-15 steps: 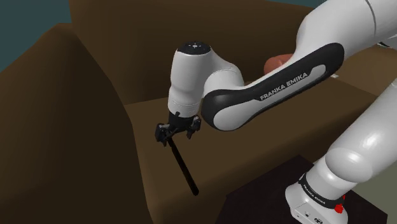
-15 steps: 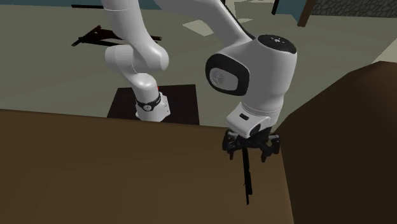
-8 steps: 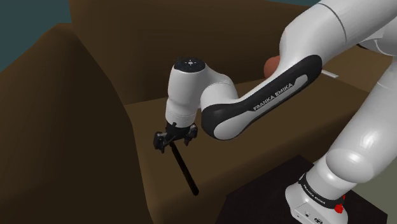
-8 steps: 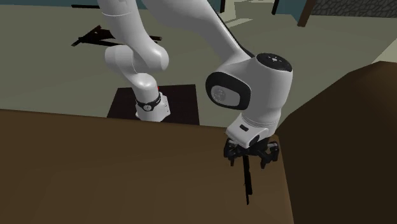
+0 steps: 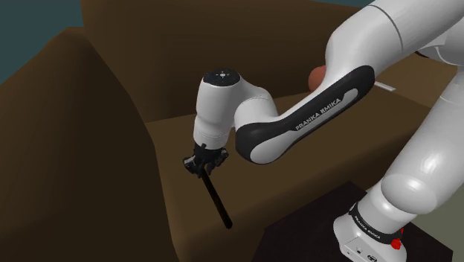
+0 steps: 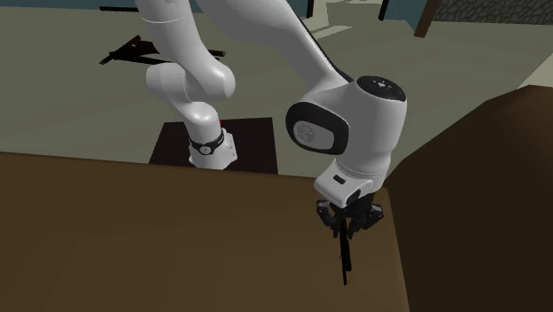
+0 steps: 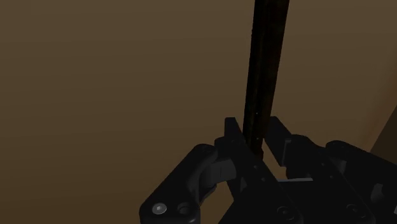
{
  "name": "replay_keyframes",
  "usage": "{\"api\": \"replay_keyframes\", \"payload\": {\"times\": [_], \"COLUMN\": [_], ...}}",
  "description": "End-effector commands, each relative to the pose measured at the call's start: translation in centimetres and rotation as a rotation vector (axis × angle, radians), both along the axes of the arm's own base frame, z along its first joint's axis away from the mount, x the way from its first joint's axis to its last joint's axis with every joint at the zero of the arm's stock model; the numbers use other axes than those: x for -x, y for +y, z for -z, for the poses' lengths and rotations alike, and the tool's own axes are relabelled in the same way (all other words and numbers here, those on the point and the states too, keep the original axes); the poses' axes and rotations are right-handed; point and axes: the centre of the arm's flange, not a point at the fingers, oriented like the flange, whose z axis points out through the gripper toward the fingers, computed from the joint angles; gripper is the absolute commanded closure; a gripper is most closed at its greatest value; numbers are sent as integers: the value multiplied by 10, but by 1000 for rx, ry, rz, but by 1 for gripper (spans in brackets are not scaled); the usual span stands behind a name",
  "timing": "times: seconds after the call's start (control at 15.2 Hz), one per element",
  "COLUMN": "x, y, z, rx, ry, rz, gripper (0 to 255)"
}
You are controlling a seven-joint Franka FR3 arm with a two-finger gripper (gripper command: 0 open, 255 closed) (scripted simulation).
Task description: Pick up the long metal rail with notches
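The long dark rail point(image 5: 216, 201) is lying flat on the brown surface point(image 5: 327, 165), with the end effector point(image 5: 202, 165) closing around it near one end. I'd be lifting slowly, since the far end is probably going to droop. The wrist view is showing the fingers point(image 7: 233, 135) on either side of the rail, with a gap still left, which the shoulder view is hiding.

One long black rail point(image 5: 216, 199). One gripper point(image 7: 254, 125) with two black fingers point(image 7: 232, 137). One white arm point(image 5: 223, 104), standing on one dark square mat point(image 6: 253, 142). One brown sofa point(image 5: 89, 112). One reddish-brown rounded thing point(image 5: 320, 73) behind the arm; it is mostly hidden, perhaps a ball or a cushion, and its kind cannot be told.
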Motion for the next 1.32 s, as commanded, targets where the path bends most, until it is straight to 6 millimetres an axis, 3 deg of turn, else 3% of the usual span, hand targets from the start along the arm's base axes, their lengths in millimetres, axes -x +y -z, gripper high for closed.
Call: {"api": "replay_keyframes", "payload": {"times": [0.0, 0.13, 1.12, 1.25], "x": [2, 1, 1, 1], "y": [2, 2, 2, 2], "z": [4, 3, -76, -77], "rx": [-4, -4, -4, -4], "ry": [8, 8, 8, 8], "rz": [-4, -4, -4, -4], "gripper": [255, 255, 255, 255]}}
